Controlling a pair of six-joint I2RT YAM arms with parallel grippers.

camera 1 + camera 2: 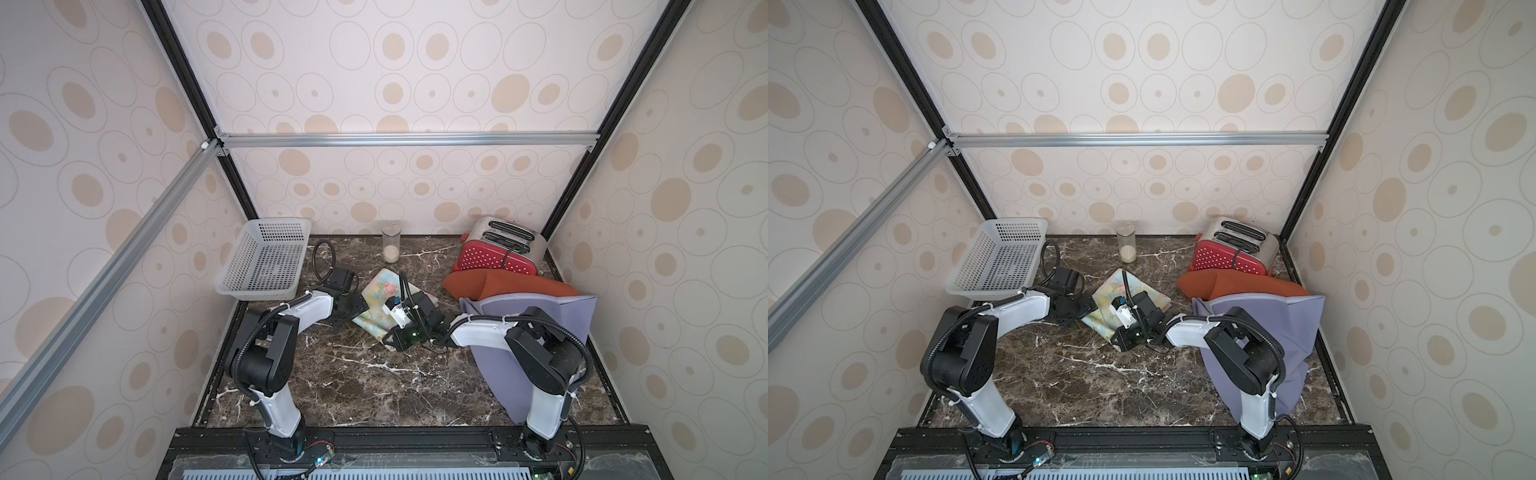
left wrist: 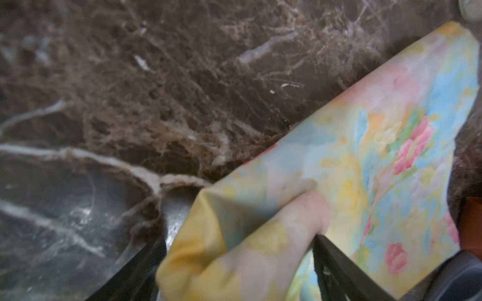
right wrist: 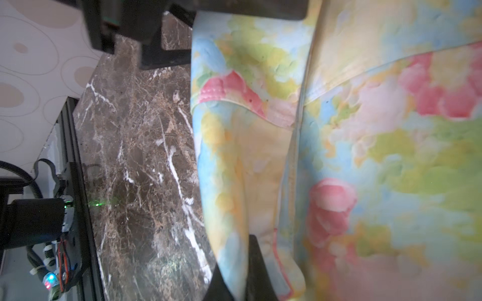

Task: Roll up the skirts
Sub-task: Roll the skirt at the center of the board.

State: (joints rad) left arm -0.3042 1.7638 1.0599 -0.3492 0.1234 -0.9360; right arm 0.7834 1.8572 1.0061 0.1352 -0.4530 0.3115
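Your right hand (image 3: 237,273) is pinched shut on an edge of the soft floral skirt (image 1: 376,286). Your left hand (image 2: 234,255) straddles a puffed fold, grip unclear, on the veined marble counter (image 1: 353,374).

Both the left arm (image 1: 279,409) and the right arm (image 1: 545,409) wear glossy white link shells between blocky black joint housings (image 1: 266,368) — ribbed black cable conduits (image 1: 575,338), cinched by white zip ties (image 1: 253,403), loop alongside.
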